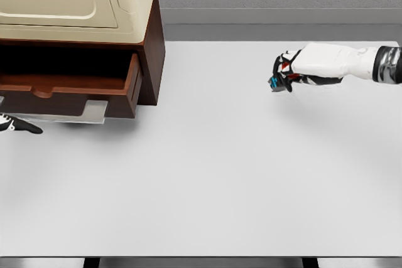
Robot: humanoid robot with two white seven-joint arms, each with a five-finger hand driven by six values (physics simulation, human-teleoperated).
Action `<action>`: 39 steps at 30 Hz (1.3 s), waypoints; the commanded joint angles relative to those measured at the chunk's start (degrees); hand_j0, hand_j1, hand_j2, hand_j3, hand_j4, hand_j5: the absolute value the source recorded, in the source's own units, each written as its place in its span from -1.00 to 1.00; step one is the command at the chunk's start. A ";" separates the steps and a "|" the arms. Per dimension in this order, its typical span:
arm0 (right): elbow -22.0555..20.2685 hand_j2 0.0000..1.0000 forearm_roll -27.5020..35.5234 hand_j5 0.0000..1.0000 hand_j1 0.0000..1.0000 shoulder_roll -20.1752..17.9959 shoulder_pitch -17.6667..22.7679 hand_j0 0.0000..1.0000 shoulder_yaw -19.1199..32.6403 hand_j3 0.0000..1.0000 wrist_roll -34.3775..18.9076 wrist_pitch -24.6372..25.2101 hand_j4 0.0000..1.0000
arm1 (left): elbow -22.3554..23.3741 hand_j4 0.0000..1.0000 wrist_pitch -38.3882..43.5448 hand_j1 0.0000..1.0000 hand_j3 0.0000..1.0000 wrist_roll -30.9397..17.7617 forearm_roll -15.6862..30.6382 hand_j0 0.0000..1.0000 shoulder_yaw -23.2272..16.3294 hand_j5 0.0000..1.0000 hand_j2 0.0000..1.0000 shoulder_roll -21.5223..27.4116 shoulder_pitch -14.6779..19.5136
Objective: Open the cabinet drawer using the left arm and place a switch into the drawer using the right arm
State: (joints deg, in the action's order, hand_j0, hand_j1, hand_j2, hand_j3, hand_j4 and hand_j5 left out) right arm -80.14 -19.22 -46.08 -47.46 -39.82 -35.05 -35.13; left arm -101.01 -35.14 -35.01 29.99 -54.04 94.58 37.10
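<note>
I find nothing to read anywhere in my view: no words, numbers, brand marks or signs. The cream-coloured plastic appliance point(75, 1) on top of the dark brown wooden cabinet point(151, 61) has plain panels, and the cabinet's open wooden drawer point(69, 83) bears no label. The small blue and black switch point(276, 82) in my right hand point(286, 73) is too small for any marking to be made out. The flat white table point(220, 186) carries no print.
</note>
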 commanded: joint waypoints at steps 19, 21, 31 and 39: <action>-0.01 -0.48 0.32 -0.48 -0.48 12.68 -10.11 -0.48 -6.58 -0.48 0.05 0.13 -0.48 | 0.03 1.00 0.14 1.00 1.00 0.01 0.42 1.00 -0.01 1.00 1.00 0.00 -0.10; -0.01 -0.48 0.32 -0.48 -0.48 13.56 -11.16 -0.48 -6.67 -0.48 0.05 0.13 -0.48 | 0.03 1.00 0.14 1.00 1.00 0.01 0.42 1.00 -0.01 1.00 1.00 -0.01 -0.01; -0.45 -0.47 0.32 -0.47 -0.47 18.74 -16.26 -0.47 -11.33 -0.47 0.05 0.13 -0.47 | 0.03 1.00 0.14 1.00 1.00 0.01 0.42 1.00 -0.01 1.00 1.00 -0.01 -0.10; -0.71 -0.47 0.41 -0.47 -0.47 21.91 -19.25 -0.47 -13.44 -0.47 0.05 0.13 -0.47 | -0.06 1.00 0.14 1.00 1.00 0.01 0.42 1.00 -0.10 1.00 1.00 -0.01 -0.01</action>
State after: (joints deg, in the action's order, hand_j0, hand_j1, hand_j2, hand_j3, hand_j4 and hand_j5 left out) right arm -80.73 -19.24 -25.04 -66.97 -52.92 -34.93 -35.18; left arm -101.00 -35.14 -35.01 29.99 -54.09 94.56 37.12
